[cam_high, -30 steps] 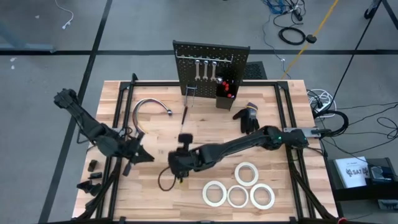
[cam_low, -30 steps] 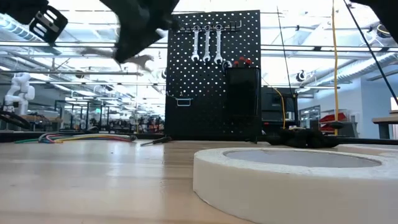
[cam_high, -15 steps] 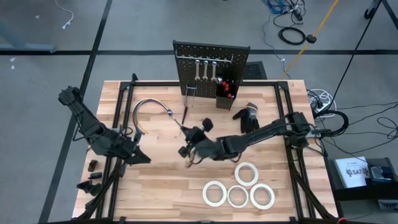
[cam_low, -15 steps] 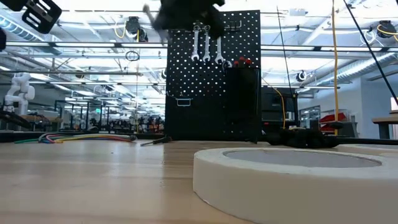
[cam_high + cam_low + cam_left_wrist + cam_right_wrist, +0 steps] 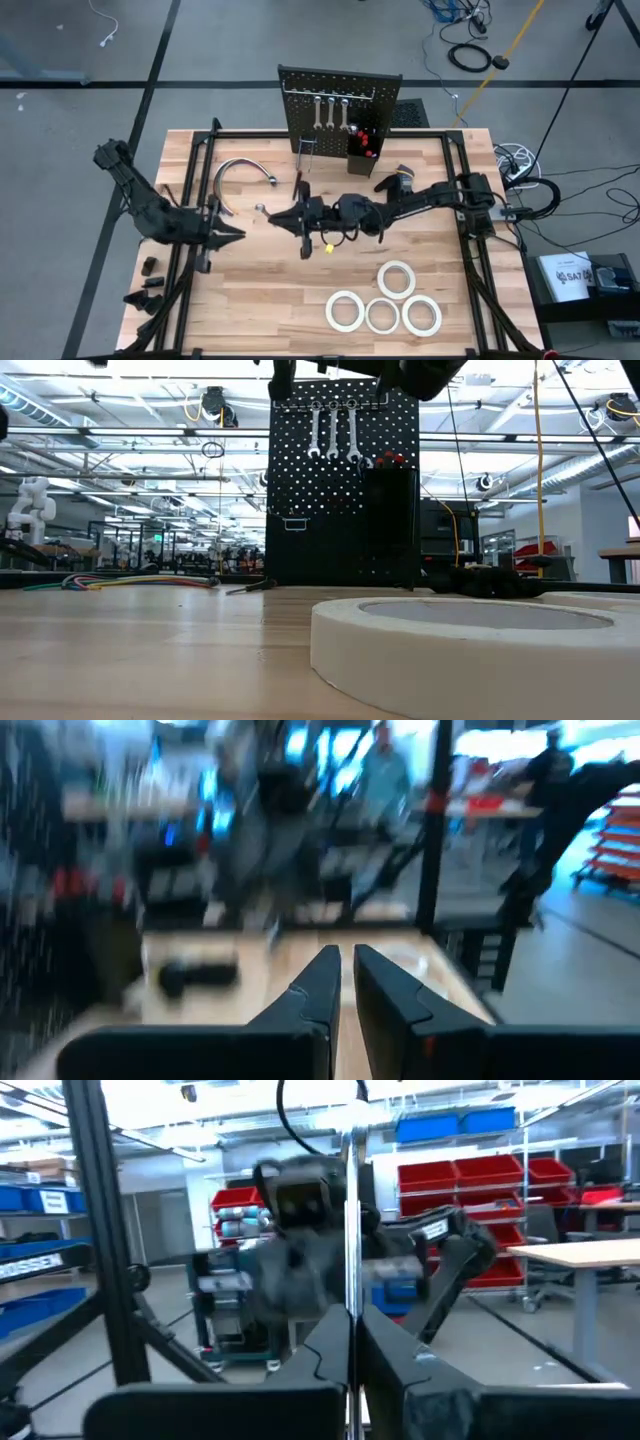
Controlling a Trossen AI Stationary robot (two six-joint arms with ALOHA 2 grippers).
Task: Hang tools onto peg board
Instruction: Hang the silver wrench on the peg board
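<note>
The black peg board [image 5: 340,108] stands upright at the table's far edge, with three silver wrenches [image 5: 333,430] hanging on its hooks and red-handled tools in its box bin [image 5: 362,148]. My right gripper [image 5: 292,214] hovers mid-table, in front of the board, and is shut on a thin silver wrench [image 5: 263,209]. My left gripper [image 5: 232,237] is moving at the left, shut and empty. A screwdriver [image 5: 296,185] lies flat before the board. Four white tape rolls [image 5: 385,300] lie flat near the front edge. My right gripper pinches the silver wrench's thin shaft [image 5: 352,1295] between its two fingers. The shaft runs along the fingers and sticks out beyond their tips; its free end [image 5: 263,209] points toward the table's left. The wrench is lifted clear of the table.
A curved bundle of coloured wires lies far left of centre, and a black glove [image 5: 398,190] lies right of the bin. Black frame rails [image 5: 190,200] run along both table sides. One tape roll [image 5: 470,645] fills the low view's foreground. People stand in the room behind.
My right gripper has risen from near the table's middle and swung toward the far edge and the peg board, turning until its fingers point toward the table's left, with the wrench carried along. In the low view it has climbed out of the top of the picture.
</note>
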